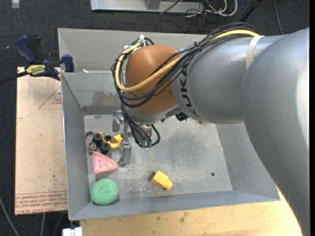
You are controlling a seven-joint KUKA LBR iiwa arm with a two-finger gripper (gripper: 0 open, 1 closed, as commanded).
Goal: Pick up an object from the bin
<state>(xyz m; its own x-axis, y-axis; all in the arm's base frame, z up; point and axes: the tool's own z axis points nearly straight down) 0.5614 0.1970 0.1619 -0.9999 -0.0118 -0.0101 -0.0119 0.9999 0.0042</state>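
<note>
My gripper [125, 155] hangs below the orange wrist cover, low over the bin floor at the left. Its tip stands just right of a pink triangular wedge [104, 164], close to the wedge's upper right corner; whether it touches I cannot tell. Just up and to the left lies a small cluster of black rings with a yellow piece [105, 141]. A green round scrubber-like ball [104, 191] rests in the bin's front left corner, below the wedge.
A small yellow block [162, 180] lies on the floor toward the front middle, right of the gripper. The bin's sloped left wall runs close beside the cluster and the wedge. The arm covers the bin's back right.
</note>
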